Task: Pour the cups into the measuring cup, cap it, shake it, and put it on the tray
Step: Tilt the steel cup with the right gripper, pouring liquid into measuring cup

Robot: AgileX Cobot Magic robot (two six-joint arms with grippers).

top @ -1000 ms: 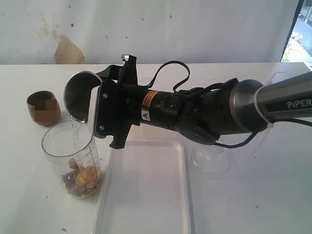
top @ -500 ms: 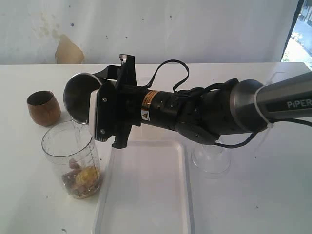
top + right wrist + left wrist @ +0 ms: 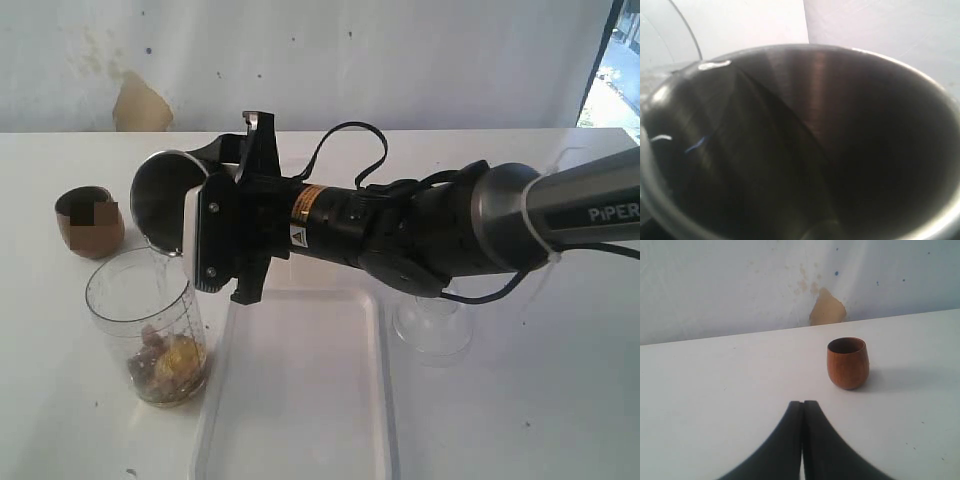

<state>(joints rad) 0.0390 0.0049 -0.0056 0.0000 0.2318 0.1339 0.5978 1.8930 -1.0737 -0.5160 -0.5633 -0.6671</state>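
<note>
1. The tray (image 3: 300, 395) lies flat on the table (image 3: 520, 420), nearest the camera and just right of the measuring cup.
2. The measuring cup (image 3: 150, 320) stands upright and uncapped, just beside the tray's left rim. Yellow and brown bits (image 3: 168, 365) sit at its bottom.
3. A clear vessel (image 3: 432, 325) stands on the table just right of the tray's far corner, partly hidden under the right arm.
4. The right arm (image 3: 420, 230) reaches across from the right, above the tray's far edge. The right gripper (image 3: 195, 205) grasps the tumbler (image 3: 158, 200).
5. The tumbler is tipped well over in the air, its lower rim just above the measuring cup's far rim. The right wrist view looks into its mouth and shows bare steel walls (image 3: 805, 140).
6. The wooden cup (image 3: 90, 222) stands upright on the table, left of the tumbler and behind the measuring cup, apart from both.
7. The left gripper (image 3: 803, 407) is clenched, its fingers pressed together with nothing between them. It hangs over bare table, with the wooden cup (image 3: 848, 363) standing well ahead of it.
8. Farthest back is the wall (image 3: 400, 60), with a tan peeled patch (image 3: 140, 105) behind the wooden cup.
</note>
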